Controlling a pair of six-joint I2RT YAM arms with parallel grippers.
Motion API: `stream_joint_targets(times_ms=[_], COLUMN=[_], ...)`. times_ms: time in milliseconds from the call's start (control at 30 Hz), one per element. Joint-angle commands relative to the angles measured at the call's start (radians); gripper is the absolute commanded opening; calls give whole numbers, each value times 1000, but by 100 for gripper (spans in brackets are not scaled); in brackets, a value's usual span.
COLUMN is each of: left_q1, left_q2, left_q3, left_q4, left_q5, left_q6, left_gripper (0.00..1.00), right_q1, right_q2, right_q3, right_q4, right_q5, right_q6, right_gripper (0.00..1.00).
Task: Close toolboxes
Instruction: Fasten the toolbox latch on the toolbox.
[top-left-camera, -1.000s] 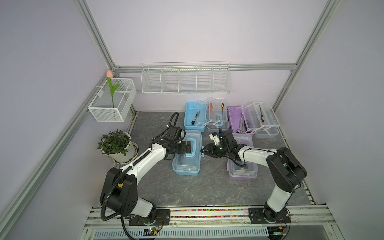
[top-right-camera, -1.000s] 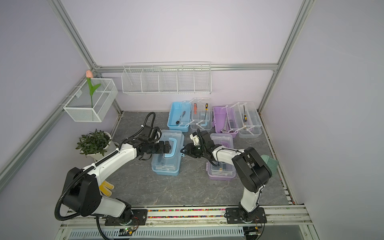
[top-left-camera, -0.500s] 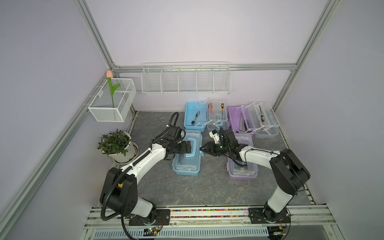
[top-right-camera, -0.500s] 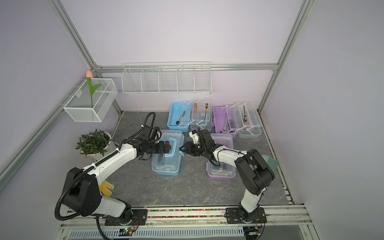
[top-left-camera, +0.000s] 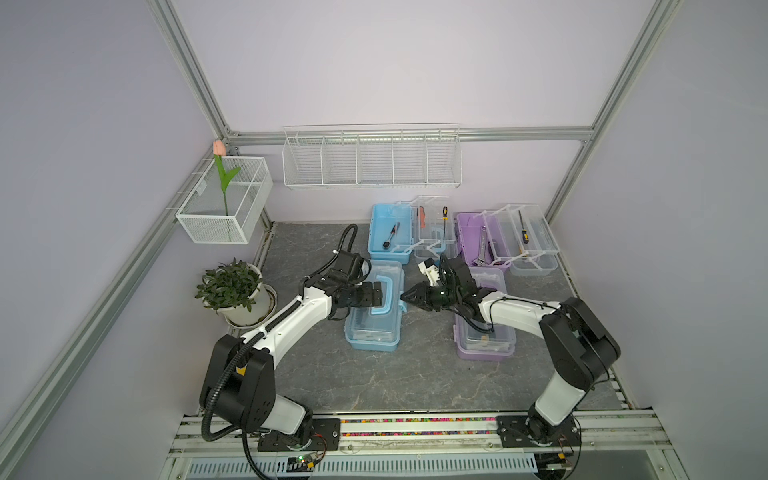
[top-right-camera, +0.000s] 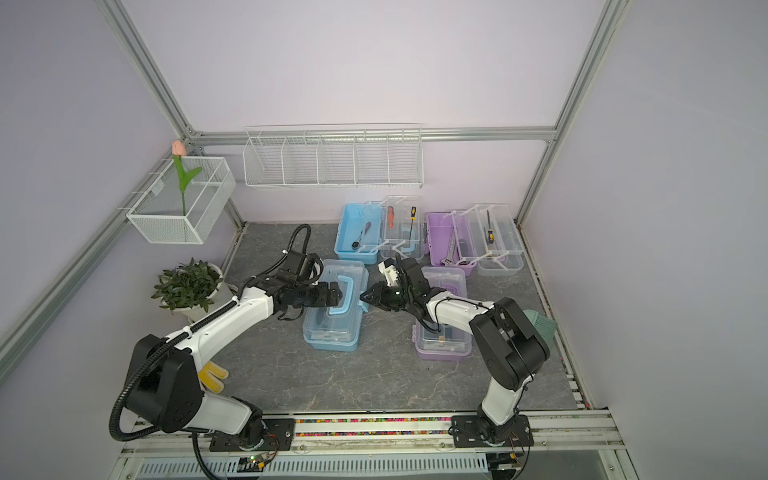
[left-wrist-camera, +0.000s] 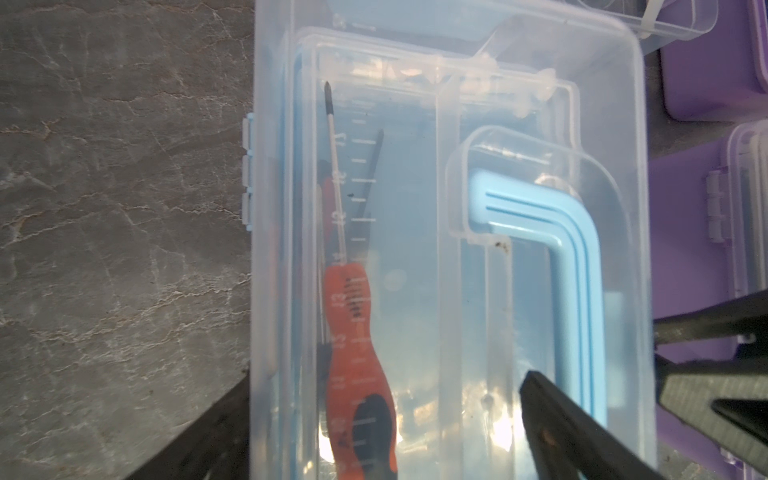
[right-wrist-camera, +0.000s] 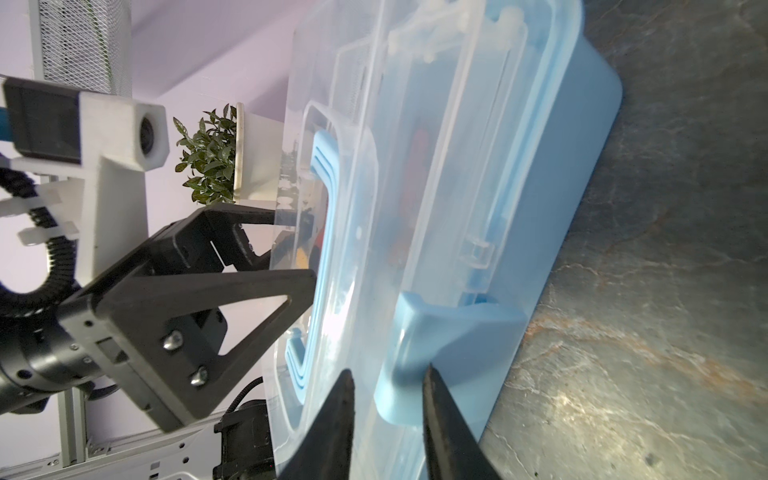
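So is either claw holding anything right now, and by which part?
Cannot tell: the right gripper straddles the latch of the near blue toolbox; the left gripper is open, holding nothing.

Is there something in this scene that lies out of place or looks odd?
Yes. In a top view a yellow-and-white glove lies on the table beside the left arm; it looks left behind.

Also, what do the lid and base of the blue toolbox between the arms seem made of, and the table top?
The lid: clear glossy plastic, likely; the screwdriver shows through and it glints. The base: opaque light-blue plastic, smooth, rounded moulded corners. The table top: matt grey, veined like stone, perhaps a print.
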Motion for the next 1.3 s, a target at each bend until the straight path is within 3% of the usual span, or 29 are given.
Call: stream_joint_targets(times_ms=[0, 733, 1000, 1267], left_q1=[-15, -20, -19, -19], left_q2=[16, 14, 5, 9], left_q3=[14, 12, 14, 18], left_q4=[-49, -52, -76, -78], left_q5=[5, -3, -29, -31], left_q6=[-11, -19, -16, -16], left_gripper=[95, 95, 95, 91], right_q1=[28, 36, -26, 23], right_q2=[12, 34, -49, 37], right_q3=[41, 45, 81, 140], right_q4=[-68, -100, -395, -432], right_q5=[4, 9, 191, 236], right_q6=[-34, -53, -203, -236], right_gripper=[31, 23, 22, 19])
